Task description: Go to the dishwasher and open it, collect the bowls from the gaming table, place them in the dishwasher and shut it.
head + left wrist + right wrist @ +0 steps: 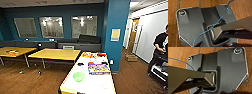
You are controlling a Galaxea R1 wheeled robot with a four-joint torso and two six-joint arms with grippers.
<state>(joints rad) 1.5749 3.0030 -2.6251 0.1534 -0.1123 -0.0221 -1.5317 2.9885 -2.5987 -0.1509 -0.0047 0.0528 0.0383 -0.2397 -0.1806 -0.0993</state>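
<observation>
A long narrow white-topped gaming table (100, 86) runs away from me in the lower middle of the head view. One small bright-green bowl (78, 76) sits on its near left part. Beyond the bowl lie a colourful flat box (98, 69), small dark items and orange-red things at the far end. The dishwasher is out of view. Both wrist views look down on the robot's own dark plate above brown wood floor (173, 31).
Two yellow wooden tables (53, 53) stand to the left, with dark sofas (80, 45) behind them along a teal wall. A teal pillar (115, 35) rises just past the white table. A person (160, 52) stands at the right by a corridor, near a cardboard box (131, 58).
</observation>
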